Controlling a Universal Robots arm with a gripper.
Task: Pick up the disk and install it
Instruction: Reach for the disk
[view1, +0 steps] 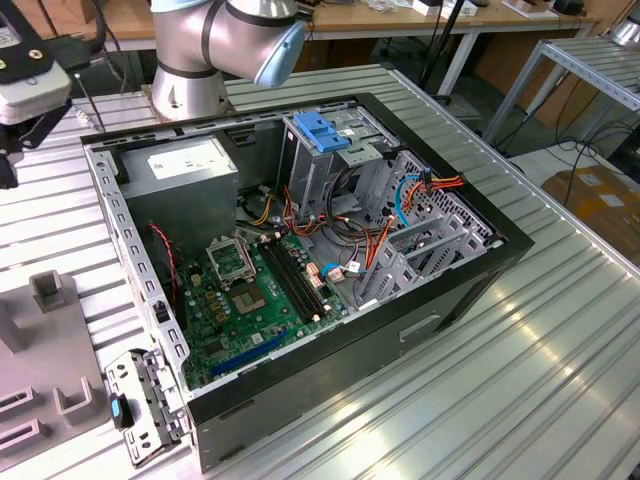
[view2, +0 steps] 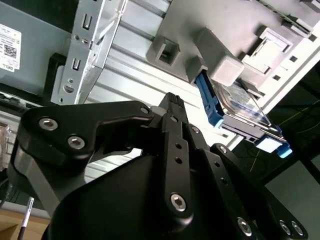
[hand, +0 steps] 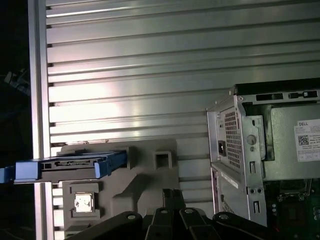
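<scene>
Pincer check: in both wrist views the gripper (hand: 172, 196) (view2: 172, 102) has its fingertips pressed together with nothing between them, so it's closed and empty. The disk (hand: 70, 167) (view2: 239, 111), with its blue rail, is lying in the grey holder (hand: 150, 172) on the ribbed metal table (hand: 150, 50), and the gripper isn't touching it. In the exterior view that holder (view1: 60, 385) sits around 8 o'clock from the open computer case (view1: 400, 335).
</scene>
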